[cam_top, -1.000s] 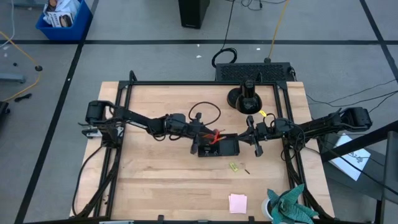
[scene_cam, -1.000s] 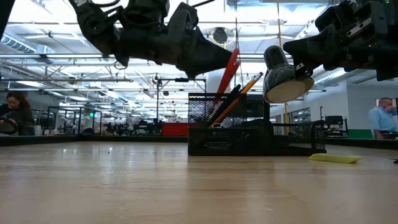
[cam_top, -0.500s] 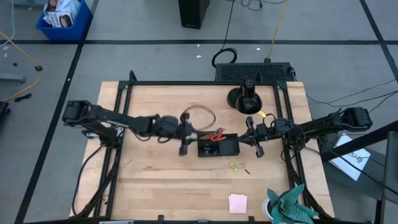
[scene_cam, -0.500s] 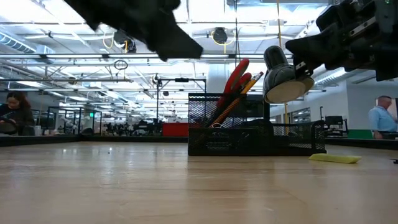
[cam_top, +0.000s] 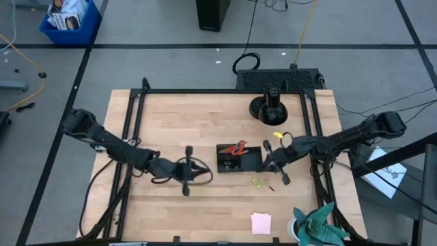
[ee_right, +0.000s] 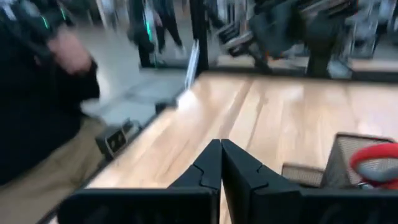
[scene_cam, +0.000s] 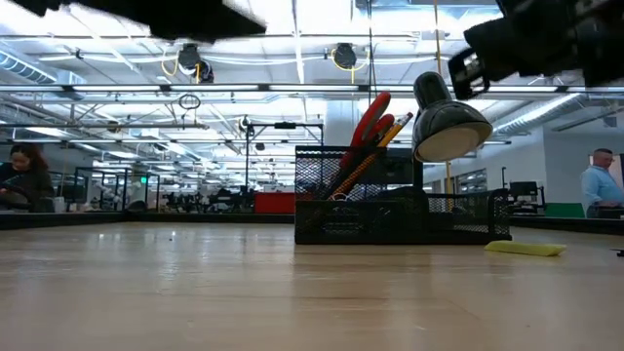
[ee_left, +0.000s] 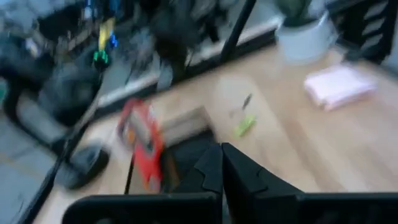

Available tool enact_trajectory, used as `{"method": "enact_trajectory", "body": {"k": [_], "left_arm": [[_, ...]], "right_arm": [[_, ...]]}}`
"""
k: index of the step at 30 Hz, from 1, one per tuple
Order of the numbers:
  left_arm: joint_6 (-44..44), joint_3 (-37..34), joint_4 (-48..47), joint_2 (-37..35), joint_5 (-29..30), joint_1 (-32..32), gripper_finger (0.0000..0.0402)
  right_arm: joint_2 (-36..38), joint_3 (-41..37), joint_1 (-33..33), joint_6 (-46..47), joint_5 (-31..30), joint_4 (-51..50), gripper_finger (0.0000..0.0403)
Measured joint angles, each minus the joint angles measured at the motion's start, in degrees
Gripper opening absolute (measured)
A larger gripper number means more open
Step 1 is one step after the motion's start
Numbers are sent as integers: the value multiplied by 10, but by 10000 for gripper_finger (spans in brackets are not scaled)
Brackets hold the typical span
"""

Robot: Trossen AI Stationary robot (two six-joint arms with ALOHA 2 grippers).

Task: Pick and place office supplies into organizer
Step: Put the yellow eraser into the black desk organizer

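Red-handled scissors [cam_top: 236, 147]: now deposited in black mesh organizer [cam_top: 240, 158], mid-table. Left gripper [cam_top: 186, 179]: withdrawn, pinched closed, empty. Right gripper [cam_top: 273, 169]: closed, empty.

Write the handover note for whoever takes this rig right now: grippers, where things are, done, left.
Left gripper: shut, empty, left of the organizer.
Right gripper: shut, empty, just right of the organizer.
Done: red scissors and pencils stand in the organizer.
Left: yellow-green piece and a small dark item on the table in front of the organizer; pink pad near the front edge, beside the teal plant.
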State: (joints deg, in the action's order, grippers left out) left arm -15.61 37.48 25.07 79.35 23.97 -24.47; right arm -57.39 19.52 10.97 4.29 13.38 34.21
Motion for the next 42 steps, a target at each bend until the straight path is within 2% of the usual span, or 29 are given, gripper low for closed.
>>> {"method": "enact_trajectory", "body": {"k": [6, 10, 16, 21, 27, 29, 34, 36, 38, 42], "left_arm": [[9, -45, -11, -59, 8, -1, 18], [-21, -64, -11, -84, 18, 2, 22], [-23, -65, -18, -109, 19, 8, 4], [-18, -65, -29, -117, 20, 7, 18], [-4, -66, -44, -117, 9, 7, 25], [-8, -66, -51, -116, 9, 7, 19], [-23, -66, -51, -116, 7, 7, 3], [-23, -66, -51, -116, 7, 8, 5], [-18, -66, -52, -116, 7, 8, 13], [-18, -66, -50, -116, 9, 8, 30]], "right_arm": [[-16, 180, 91, 24, -179, -345, 3], [-48, 266, 145, 81, -209, -433, 27], [-110, 325, 185, 190, -225, -497, 120], [-173, 333, 187, 280, -192, -510, 179], [-231, 333, 192, 335, -132, -496, 184], [-242, 333, 195, 341, -136, -498, 181], [-251, 333, 185, 382, -207, -519, 173], [-257, 333, 183, 385, -205, -534, 172], [-270, 333, 183, 377, -178, -528, 172], [-291, 333, 179, 387, -176, -537, 171]]}}
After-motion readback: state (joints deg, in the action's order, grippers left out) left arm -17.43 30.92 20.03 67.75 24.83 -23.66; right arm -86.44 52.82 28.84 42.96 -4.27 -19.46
